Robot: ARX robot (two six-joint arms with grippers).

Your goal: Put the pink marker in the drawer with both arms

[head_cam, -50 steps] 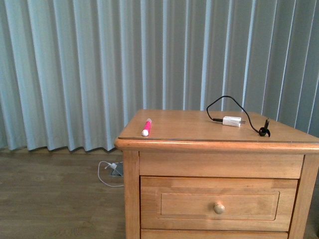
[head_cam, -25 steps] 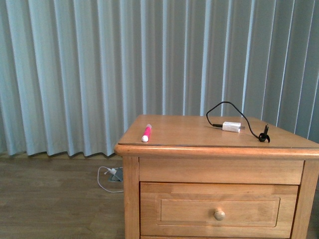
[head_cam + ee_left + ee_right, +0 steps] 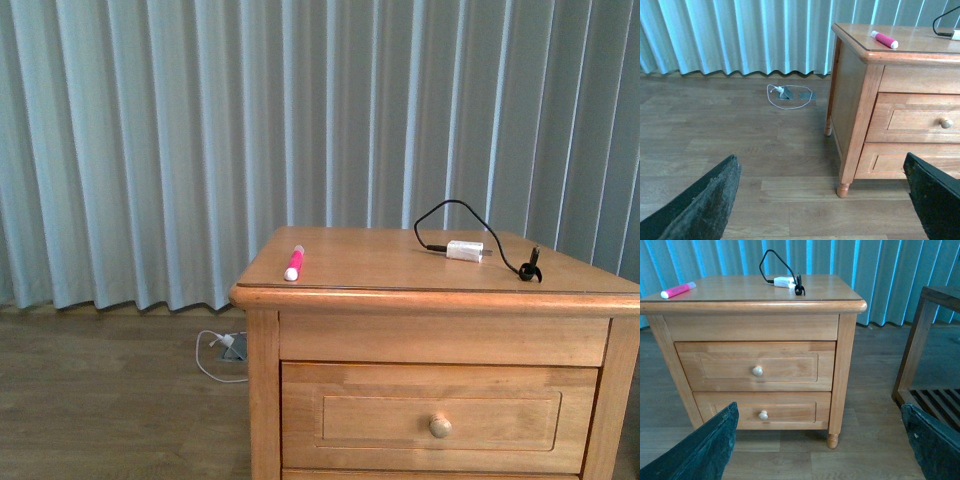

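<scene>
Currently I see the pink marker (image 3: 294, 262) lying on the nightstand (image 3: 380, 258) top, drawer (image 3: 440, 400) closed below; left gripper (image 3: 820, 157) and right gripper (image 3: 819, 406) both spread wide, holding nothing.

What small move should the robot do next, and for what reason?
Probably bring the open right pincer toward the knob of the top drawer. The drawer is shut, the pink marker lies on the nightstand top, and this pincer faces the drawer front from a distance.
</scene>
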